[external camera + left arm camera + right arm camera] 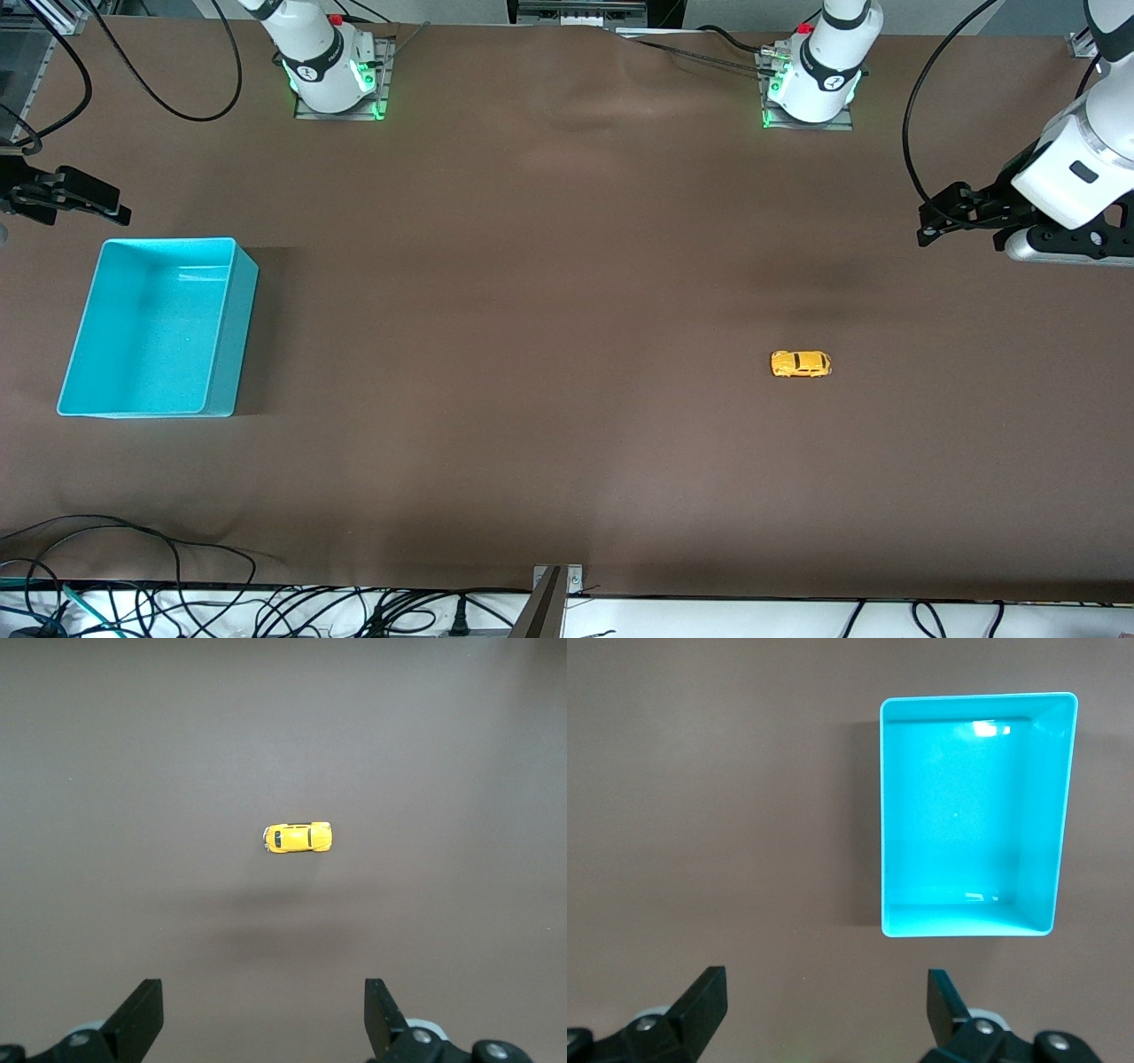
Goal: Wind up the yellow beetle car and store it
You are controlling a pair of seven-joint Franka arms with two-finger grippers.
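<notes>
The desk [567, 266] is the largest thing here, a broad surface under a brown cloth that runs from the arm bases down to the edge nearest the front camera, where loose black cables [177, 602] hang over a white strip. Next in size is the teal bin [159, 326], standing upright and open at the right arm's end of the desk; the front view shows it at a slant, while the right wrist view looks straight down into it [970, 815] and shows only a bare, glossy floor inside. The right gripper [66, 197] hangs over the desk at that end, just beside the bin, its fingers [704, 997] spread wide with nothing between them. The left gripper [961, 213] hangs over the left arm's end of the desk, its fingers [142, 1014] likewise wide apart and holding nothing. Smallest is the yellow beetle car [801, 363], standing on its wheels on the cloth toward the left arm's end, well apart from the bin and nearer the front camera than the left gripper; the left wrist view shows its roof and dark windows [298, 837] from above, with a faint shadow on the cloth near it.
</notes>
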